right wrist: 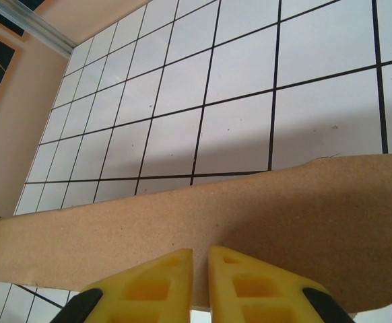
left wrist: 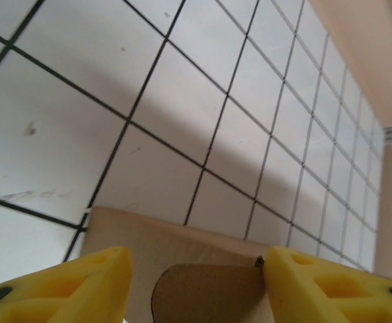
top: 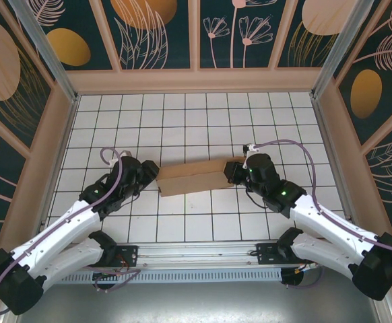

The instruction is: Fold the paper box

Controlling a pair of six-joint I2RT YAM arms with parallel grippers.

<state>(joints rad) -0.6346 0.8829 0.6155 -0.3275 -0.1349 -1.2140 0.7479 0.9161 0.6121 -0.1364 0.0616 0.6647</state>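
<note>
The paper box (top: 192,177) is a long, low brown cardboard shape lying across the middle of the tiled floor. My left gripper (top: 150,176) is at its left end. In the left wrist view this gripper (left wrist: 196,279) stands open, with its yellow fingers (left wrist: 81,286) wide apart on either side of a rounded tab (left wrist: 209,293) on the box end. My right gripper (top: 235,172) is at the right end. In the right wrist view its fingertips (right wrist: 176,279) are shut to a thin slit filled with cardboard, and the long side panel (right wrist: 250,222) lies just beyond.
The white tiled floor (top: 182,121) has black grid lines and is enclosed by beige-framed walls (top: 196,81) with dark patterned panels. Open tiles lie behind and in front of the box. A metal rail (top: 203,272) runs along the near edge between the two arm bases.
</note>
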